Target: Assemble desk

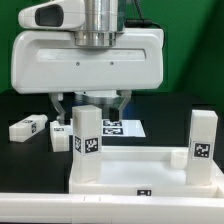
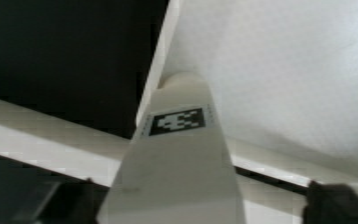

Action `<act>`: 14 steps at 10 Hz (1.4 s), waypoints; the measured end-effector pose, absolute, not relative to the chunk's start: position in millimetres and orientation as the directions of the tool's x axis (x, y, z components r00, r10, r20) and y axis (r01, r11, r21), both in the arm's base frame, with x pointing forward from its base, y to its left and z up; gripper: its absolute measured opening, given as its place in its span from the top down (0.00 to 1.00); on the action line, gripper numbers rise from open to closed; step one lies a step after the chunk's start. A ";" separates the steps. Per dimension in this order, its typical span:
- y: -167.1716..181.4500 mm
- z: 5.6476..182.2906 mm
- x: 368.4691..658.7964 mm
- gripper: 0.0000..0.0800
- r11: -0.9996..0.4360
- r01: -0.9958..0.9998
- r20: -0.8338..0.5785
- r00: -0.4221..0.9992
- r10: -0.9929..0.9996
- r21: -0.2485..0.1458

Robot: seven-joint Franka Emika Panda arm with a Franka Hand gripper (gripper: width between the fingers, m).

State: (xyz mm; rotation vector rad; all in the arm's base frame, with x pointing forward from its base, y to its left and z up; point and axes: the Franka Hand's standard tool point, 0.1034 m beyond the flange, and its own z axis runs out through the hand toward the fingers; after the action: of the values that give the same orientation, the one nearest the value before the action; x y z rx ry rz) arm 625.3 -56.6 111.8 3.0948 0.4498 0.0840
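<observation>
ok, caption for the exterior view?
Open claw poised at one upright leg at a corner of the desk top; another leg stands opposite, two loose legs lie on the table.

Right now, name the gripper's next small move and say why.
Probably close the gripper on the upright leg. Its fingers flank that leg with a gap on each side, so nothing is held yet. The leg stands at a corner of the desk top, at the exterior view's left, and likely needs gripping before it can be seated.
</observation>
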 end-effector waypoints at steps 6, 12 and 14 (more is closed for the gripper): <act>-57.8 111.9 624.8 0.64 -0.981 0.191 0.053 0.980 0.192 0.010; -59.3 110.2 624.4 0.64 -0.917 -0.397 0.058 0.916 -0.398 -0.035; -59.4 109.9 624.1 0.64 -0.770 -0.636 0.044 0.769 -0.638 -0.054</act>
State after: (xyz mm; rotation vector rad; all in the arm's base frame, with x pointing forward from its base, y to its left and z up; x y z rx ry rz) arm 624.1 -59.4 109.9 2.9875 -1.0765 0.0951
